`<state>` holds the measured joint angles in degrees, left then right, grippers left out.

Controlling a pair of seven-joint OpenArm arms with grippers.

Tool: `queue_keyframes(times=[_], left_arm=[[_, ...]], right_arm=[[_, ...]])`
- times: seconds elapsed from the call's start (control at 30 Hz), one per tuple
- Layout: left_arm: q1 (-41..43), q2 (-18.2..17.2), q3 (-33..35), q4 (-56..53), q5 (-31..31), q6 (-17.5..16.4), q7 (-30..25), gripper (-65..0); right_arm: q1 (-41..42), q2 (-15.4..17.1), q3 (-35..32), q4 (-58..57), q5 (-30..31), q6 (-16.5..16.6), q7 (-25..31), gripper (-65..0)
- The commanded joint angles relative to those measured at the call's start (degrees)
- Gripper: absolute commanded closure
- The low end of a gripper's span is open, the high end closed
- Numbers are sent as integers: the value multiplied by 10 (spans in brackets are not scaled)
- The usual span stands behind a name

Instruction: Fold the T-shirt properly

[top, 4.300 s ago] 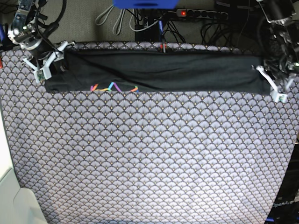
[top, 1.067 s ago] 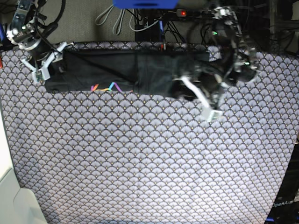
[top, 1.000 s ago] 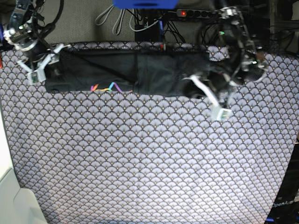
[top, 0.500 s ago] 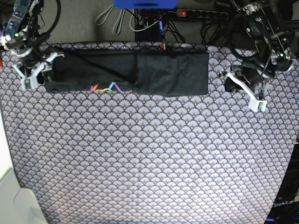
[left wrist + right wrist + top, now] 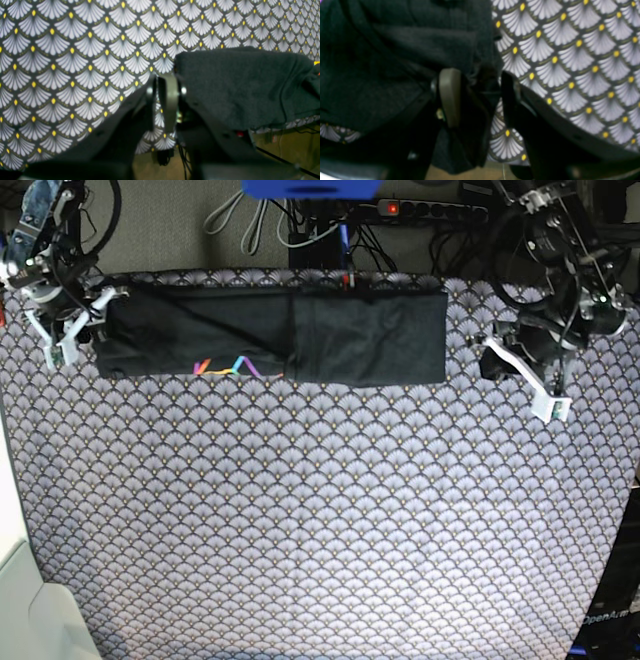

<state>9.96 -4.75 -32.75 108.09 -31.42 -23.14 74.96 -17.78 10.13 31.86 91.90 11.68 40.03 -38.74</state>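
Note:
The T-shirt (image 5: 300, 335) lies as a long charcoal strip along the far edge of the table. Its right end is folded back over the middle, and the rainbow print (image 5: 240, 366) shows on the left half. My left gripper (image 5: 550, 405) hangs right of the strip, apart from it. In the left wrist view it (image 5: 161, 80) is shut on nothing, with the shirt's edge (image 5: 237, 85) just beside it. My right gripper (image 5: 72, 328) is at the shirt's left end. Its fingers (image 5: 448, 97) stand open, with dark fabric (image 5: 395, 62) reaching between them.
The grey scallop-patterned tablecloth (image 5: 320, 520) covers the whole table. Cables and a power strip (image 5: 430, 210) lie on the floor behind the far edge. A white surface (image 5: 20, 600) borders the front left corner.
My left gripper has drawn away to the right, off the shirt's folded end, which now lies flat. My right gripper has shifted slightly left at the other end.

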Motion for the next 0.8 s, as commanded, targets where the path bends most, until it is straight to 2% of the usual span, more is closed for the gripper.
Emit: queue_keyframes(times=[0.0, 0.23, 0.5, 0.63, 0.7, 0.77], left_arm=[[-3, -4, -1, 10, -9, -1, -6, -57], [-2, -4, -2, 10, -9, -1, -6, -57], [-4, -4, -2, 10, -9, -1, -6, -57], [-4, -4, -2, 10, -9, -1, -6, -57], [-4, -5, -2, 10, -9, -1, -6, -57], [-3, -5, -3, 10, -8, -1, -6, -57]], right_arm=[[4, 8, 3, 0, 4, 0, 8, -275], [15, 13, 1, -29, 4, 0, 5, -274], [9, 15, -38, -29, 4, 0, 3, -274], [10, 14, -38, -29, 5, 0, -29, -269], [13, 14, -39, -26, 6, 0, -43, -251], [14, 14, -39, -25, 7, 0, -47, -199]])
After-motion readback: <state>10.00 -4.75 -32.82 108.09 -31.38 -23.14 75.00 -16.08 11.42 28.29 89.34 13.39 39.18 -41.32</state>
